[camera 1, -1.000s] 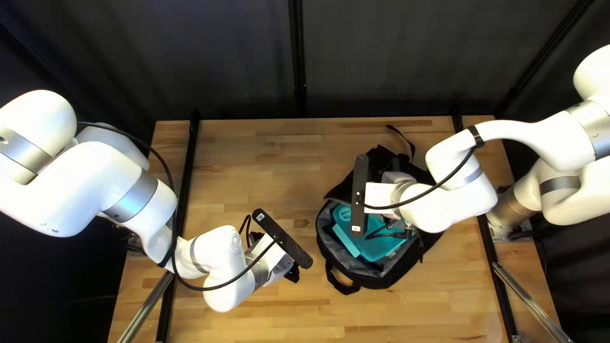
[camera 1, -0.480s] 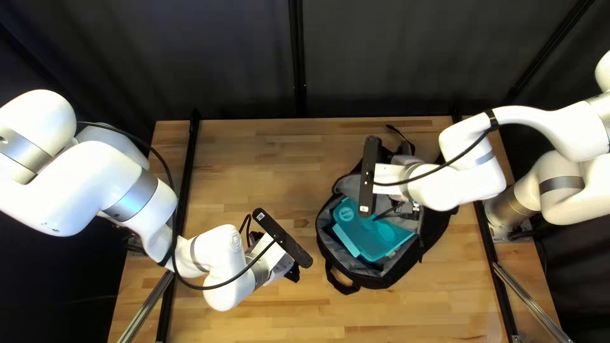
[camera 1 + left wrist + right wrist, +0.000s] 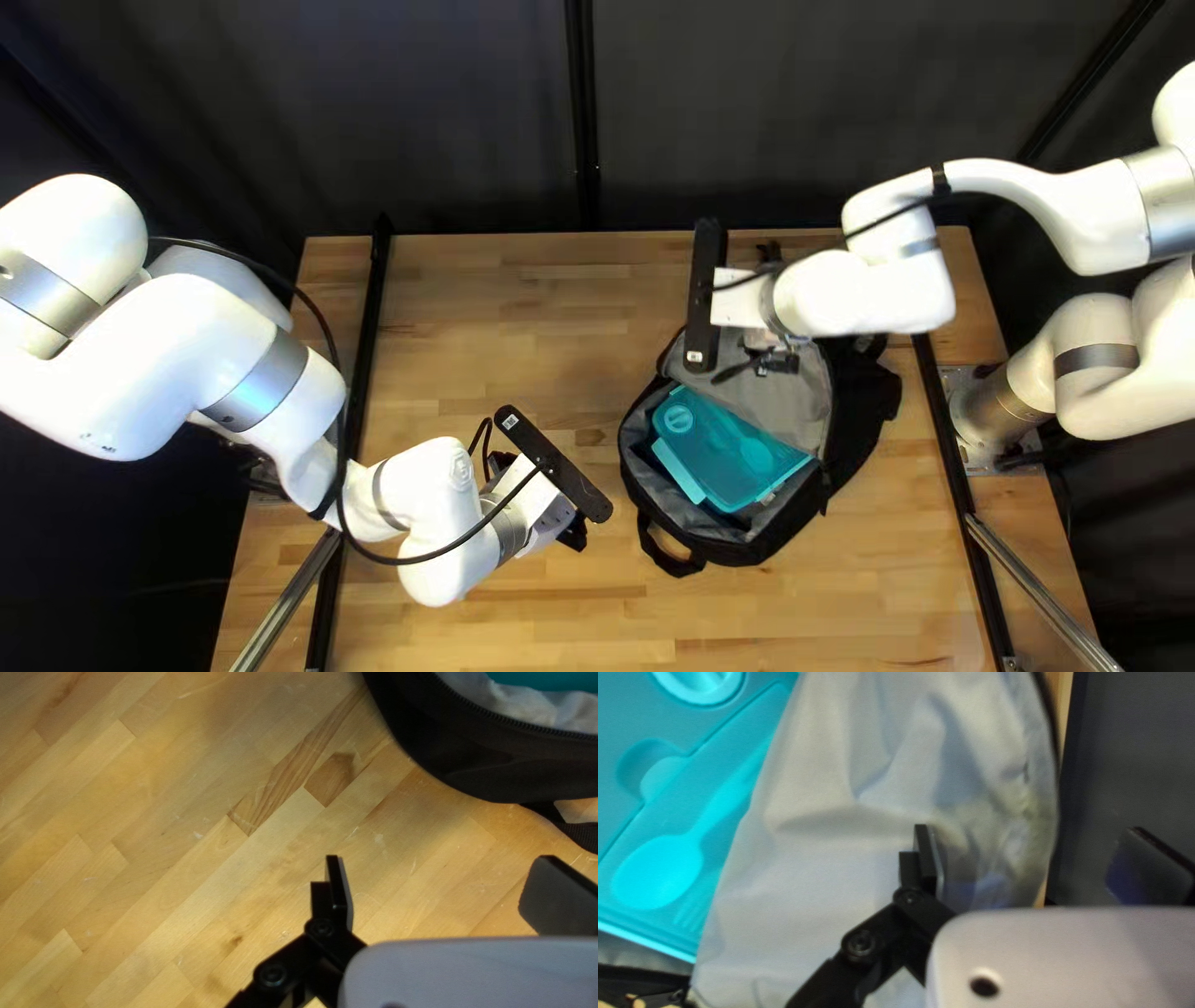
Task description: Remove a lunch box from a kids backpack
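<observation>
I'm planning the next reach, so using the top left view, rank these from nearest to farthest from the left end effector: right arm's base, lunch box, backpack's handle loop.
From the left end effector:
1. Handle loop, on the backpack's near side.
2. Lunch box, inside the open backpack.
3. Right arm's base, at the table's right edge.

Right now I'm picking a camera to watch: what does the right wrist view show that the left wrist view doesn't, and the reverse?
Only the right wrist view: the spoon, the grey flap and the open right gripper.

Only the left wrist view: the strap over the wood and the open left gripper.

Both: the lunch box, just a sliver in the left wrist view; the backpack's pale lining; and the table.
</observation>
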Controlling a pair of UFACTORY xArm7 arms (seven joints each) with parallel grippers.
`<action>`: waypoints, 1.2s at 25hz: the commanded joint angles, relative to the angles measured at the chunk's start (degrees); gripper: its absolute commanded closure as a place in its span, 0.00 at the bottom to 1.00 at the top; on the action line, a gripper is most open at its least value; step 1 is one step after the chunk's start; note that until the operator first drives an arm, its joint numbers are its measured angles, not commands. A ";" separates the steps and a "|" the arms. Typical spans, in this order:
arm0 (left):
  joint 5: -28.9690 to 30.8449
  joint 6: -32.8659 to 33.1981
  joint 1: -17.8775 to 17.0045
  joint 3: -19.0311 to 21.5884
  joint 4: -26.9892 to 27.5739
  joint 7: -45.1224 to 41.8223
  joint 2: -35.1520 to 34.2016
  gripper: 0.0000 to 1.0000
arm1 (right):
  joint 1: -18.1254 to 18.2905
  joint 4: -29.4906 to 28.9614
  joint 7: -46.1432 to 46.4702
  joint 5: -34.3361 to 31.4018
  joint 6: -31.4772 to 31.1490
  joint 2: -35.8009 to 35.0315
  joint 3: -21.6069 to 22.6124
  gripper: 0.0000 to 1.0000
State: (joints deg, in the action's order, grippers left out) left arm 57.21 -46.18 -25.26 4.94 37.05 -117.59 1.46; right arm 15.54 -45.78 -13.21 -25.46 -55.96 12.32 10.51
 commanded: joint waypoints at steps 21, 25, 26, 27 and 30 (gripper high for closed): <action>-1.37 1.58 2.34 -2.00 8.63 12.38 1.50 0.00 | 1.54 8.62 -0.37 1.52 5.12 2.25 -2.72 1.00; -0.78 3.88 3.65 -3.04 13.22 15.36 5.15 0.00 | 1.55 9.11 -0.44 1.43 5.69 2.40 -2.75 1.00; -0.64 4.42 3.90 -3.24 14.25 15.71 6.25 0.00 | 1.56 9.29 -0.47 1.37 5.91 2.41 -2.77 1.00; -0.26 5.74 4.51 -3.70 16.13 16.27 8.60 0.00 | 1.58 9.47 -0.49 1.34 6.10 2.45 -2.79 1.00; 0.35 8.71 5.86 -4.62 18.49 16.76 12.38 0.00 | 1.49 9.60 -0.60 1.33 6.33 2.40 -2.70 1.00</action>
State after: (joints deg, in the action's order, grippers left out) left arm 56.97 -39.82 -20.54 1.12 53.40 -101.38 10.81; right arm 17.10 -36.29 -13.72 -24.11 -49.79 14.75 7.74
